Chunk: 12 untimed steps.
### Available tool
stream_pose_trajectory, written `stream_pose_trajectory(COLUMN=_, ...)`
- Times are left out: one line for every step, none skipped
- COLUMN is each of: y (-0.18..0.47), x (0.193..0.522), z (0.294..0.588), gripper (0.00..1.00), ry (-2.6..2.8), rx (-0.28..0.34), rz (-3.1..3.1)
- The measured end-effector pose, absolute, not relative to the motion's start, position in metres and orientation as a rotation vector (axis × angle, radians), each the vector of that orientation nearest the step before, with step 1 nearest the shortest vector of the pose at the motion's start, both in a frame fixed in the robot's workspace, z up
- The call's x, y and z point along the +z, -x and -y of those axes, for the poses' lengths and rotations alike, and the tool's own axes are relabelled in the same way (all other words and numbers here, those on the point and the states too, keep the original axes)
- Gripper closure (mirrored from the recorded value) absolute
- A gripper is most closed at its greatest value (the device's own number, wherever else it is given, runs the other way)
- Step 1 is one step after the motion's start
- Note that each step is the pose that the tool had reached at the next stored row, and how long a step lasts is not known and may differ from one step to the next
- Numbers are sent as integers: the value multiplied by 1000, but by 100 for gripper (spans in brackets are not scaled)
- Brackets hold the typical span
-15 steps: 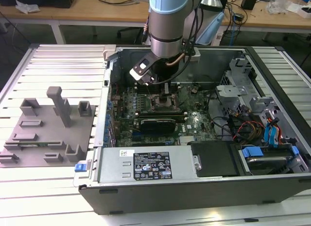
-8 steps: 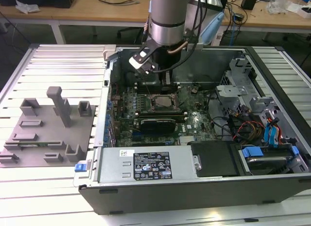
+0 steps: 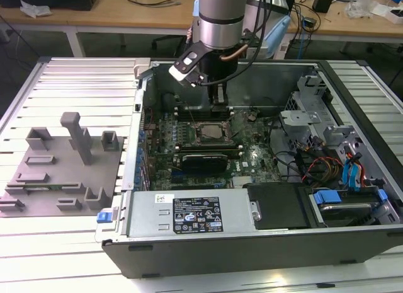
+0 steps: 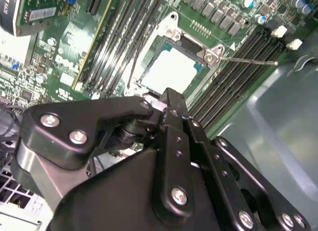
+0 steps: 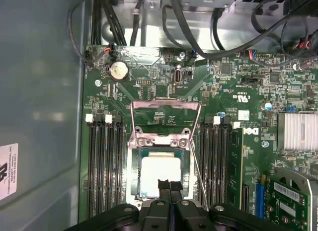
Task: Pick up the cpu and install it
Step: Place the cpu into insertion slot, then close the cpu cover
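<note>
The cpu (image 5: 159,171) (image 4: 171,69), a pale silver square, lies flat inside the socket (image 3: 208,133) on the green motherboard. The socket's metal frame (image 5: 165,113) is flipped up and open beside it. In both wrist views my gripper (image 5: 169,184) (image 4: 167,98) hangs just above the near edge of the cpu, its two black fingers pressed together with nothing between them. In the exterior view the gripper (image 3: 218,101) points down into the open computer case, over the socket.
Memory slots (image 5: 104,166) flank the socket, and a thin wire lever (image 4: 251,61) sticks out beside it. A grey tray with upright blocks (image 3: 63,170) lies at the exterior view's left. The power supply (image 3: 195,215) and drive cage (image 3: 343,173) crowd the case's front and right.
</note>
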State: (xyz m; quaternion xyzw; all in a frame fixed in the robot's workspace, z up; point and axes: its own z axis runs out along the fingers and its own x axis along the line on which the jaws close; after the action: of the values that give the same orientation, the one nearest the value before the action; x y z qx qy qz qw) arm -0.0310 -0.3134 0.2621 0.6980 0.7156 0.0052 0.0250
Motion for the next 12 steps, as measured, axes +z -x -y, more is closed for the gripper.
stream_pose_trajectory(y=31, x=262, z=313, gripper=89, ry=-2159, rx=16, rz=-2213)
stream_pose_trajectory(y=31, x=262, z=313, gripper=89, ry=-2159, rx=16, rz=-2213)
stream_pose_trajectory(y=31, x=262, z=313, gripper=89, ry=-2159, rx=16, rz=-2213)
stream_pose_trajectory(y=31, x=262, z=313, gripper=89, ry=-2159, rx=16, rz=-2213)
stream_pose_trajectory(y=31, x=262, z=313, gripper=89, ry=-2159, rx=16, rz=-2213)
stream_pose_trajectory(y=31, x=262, z=313, gripper=89, ry=-2159, rx=16, rz=-2213)
stream_pose_trajectory(y=31, x=262, z=313, gripper=89, ry=-2159, rx=16, rz=-2213)
stream_pose_trajectory(y=31, x=262, z=313, gripper=89, ry=-2159, rx=16, rz=-2213)
stream_pose_trajectory(y=31, x=262, z=313, gripper=89, ry=-2159, rx=16, rz=-2213)
stream_pose_trajectory(y=31, x=262, z=313, gripper=89, ry=-2159, rx=16, rz=-2213)
stream_pose_trajectory(y=31, x=262, z=313, gripper=89, ry=-2159, rx=16, rz=-2213)
stream_pose_trajectory(y=30, x=262, z=313, gripper=89, ry=-2159, rx=16, rz=-2213)
